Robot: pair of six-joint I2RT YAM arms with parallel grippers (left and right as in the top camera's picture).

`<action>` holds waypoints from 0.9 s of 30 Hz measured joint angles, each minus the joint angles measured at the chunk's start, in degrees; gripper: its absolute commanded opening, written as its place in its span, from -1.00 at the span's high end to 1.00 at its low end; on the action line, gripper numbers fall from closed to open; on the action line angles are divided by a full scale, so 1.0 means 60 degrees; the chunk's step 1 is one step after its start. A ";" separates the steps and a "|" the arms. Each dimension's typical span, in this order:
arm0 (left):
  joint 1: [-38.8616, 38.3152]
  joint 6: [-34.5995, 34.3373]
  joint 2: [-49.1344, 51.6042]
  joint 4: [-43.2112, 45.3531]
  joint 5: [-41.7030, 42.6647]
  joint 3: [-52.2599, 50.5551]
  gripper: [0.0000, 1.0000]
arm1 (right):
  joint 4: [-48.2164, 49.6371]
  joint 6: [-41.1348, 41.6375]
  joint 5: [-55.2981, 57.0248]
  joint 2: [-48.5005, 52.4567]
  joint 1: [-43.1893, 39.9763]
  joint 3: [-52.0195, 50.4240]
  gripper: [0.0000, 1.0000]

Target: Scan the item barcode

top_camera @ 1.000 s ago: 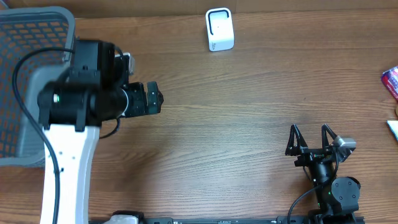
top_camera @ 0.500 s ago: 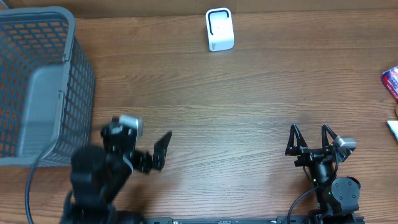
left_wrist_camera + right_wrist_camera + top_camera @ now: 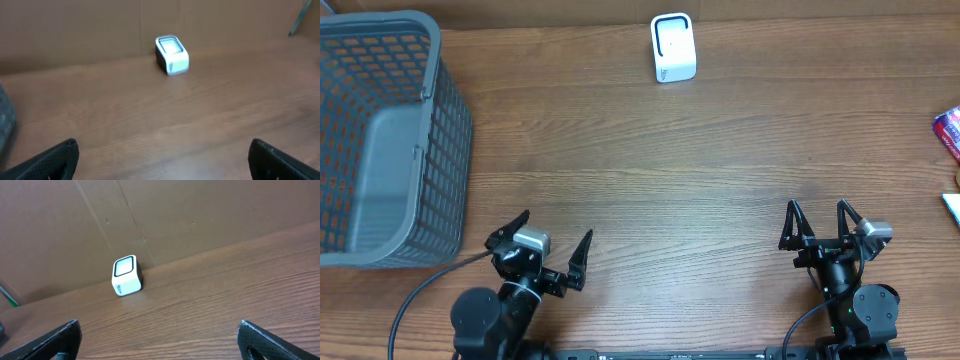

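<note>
A small white barcode scanner (image 3: 673,47) with a dark window stands at the table's far edge; it also shows in the left wrist view (image 3: 171,54) and the right wrist view (image 3: 127,275). A red and purple packet (image 3: 950,130) lies at the right edge, cut off by the frame. My left gripper (image 3: 557,225) is held well above the table at the front left, open and empty (image 3: 162,145). At the front right my right gripper (image 3: 816,206) is open too, with only bare wood between its fingers (image 3: 159,324).
A grey mesh basket (image 3: 445,150) stands at the far left. Below the packet, a white object (image 3: 953,207) pokes in at the right edge. A brown wall runs behind the scanner.
The left arm has swung down from beside the basket to the table's front left, jaws open throughout. The right arm has not moved.
</note>
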 measured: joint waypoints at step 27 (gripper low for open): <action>0.0000 -0.1144 -0.1133 0.4288 -0.1322 -0.3646 -1.00 | -0.0007 -0.0004 0.0000 0.0000 0.0000 0.0000 -1.00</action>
